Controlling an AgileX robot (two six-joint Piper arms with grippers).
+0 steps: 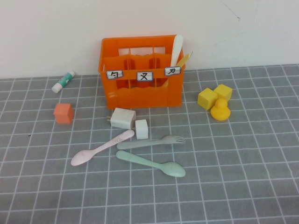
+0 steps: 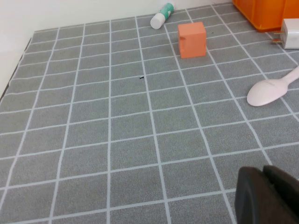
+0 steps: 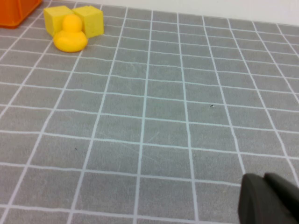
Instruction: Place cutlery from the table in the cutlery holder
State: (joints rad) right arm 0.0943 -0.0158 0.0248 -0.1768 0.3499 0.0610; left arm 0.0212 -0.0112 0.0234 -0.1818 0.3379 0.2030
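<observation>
The pink spoon (image 1: 100, 148), the grey-green fork (image 1: 150, 142) and the mint-green spoon (image 1: 150, 163) lay flat on the bench (image 1: 243, 177), near of the orange cutlery holder (image 1: 141, 72). A white utensil (image 1: 176, 49) and a yellow one (image 1: 182, 61) already stood in the holder's right compartment.

Neither arm appeared in the high view. The left pincer (image 2: 268, 196) showed only as a dark edge in the left wrist view, low over bare bench and well apart from the pink spoon's bowl (image 2: 268, 91). The right pincer (image 3: 268, 198) showed likewise in the right wrist view, well apart from the yellow items. Both pincers were clenched.

Probable faults:
- The pink spoon's handle lay just beside the fork's handle and the small white cube (image 1: 141, 129); a grasp there would likely catch or drag a neighbour.
- The utensils were thin and flat on the bench, so a shallow descent would probably slip off.
- The white charger block (image 1: 123, 117) stood between the cutlery and the holder's near wall; a low carry could strike it.

Other items: an orange cube (image 1: 63, 113) and a glue stick (image 1: 63, 81) at left; two yellow cubes (image 1: 214, 95) and a yellow duck (image 1: 220, 110) at right. None blocked the cutlery.
</observation>
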